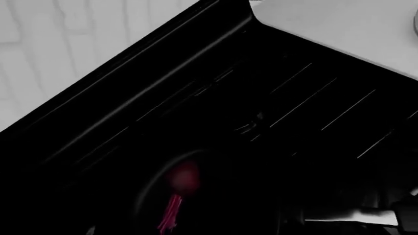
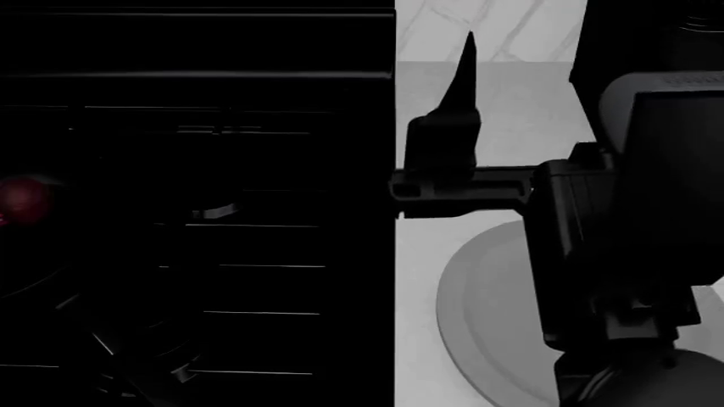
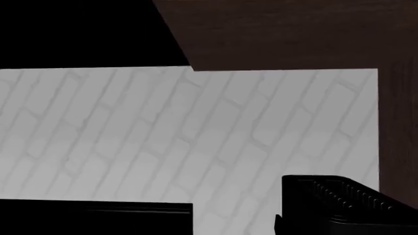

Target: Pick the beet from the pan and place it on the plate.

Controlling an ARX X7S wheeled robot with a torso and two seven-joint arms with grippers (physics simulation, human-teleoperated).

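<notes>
The beet (image 1: 183, 177) is a small dark red root with magenta stems. It lies in the near-black pan (image 1: 145, 191), whose rim shows only as a faint arc on the black stove. In the head view the beet (image 2: 23, 199) sits at the far left edge. The light grey plate (image 2: 481, 314) lies on the counter to the right of the stove, partly hidden by my right arm. My right gripper (image 2: 466, 64) points away over the counter, above and beyond the plate; I see it edge-on as one dark spike. My left gripper's fingers are lost in the dark.
The black stove (image 2: 226, 254) with straight grates fills the left of the head view. The grey counter (image 2: 509, 110) runs beside it, with a white tiled wall (image 3: 163, 137) behind. A dark cabinet (image 3: 294, 29) hangs above, and a black appliance (image 3: 346, 205) stands by the wall.
</notes>
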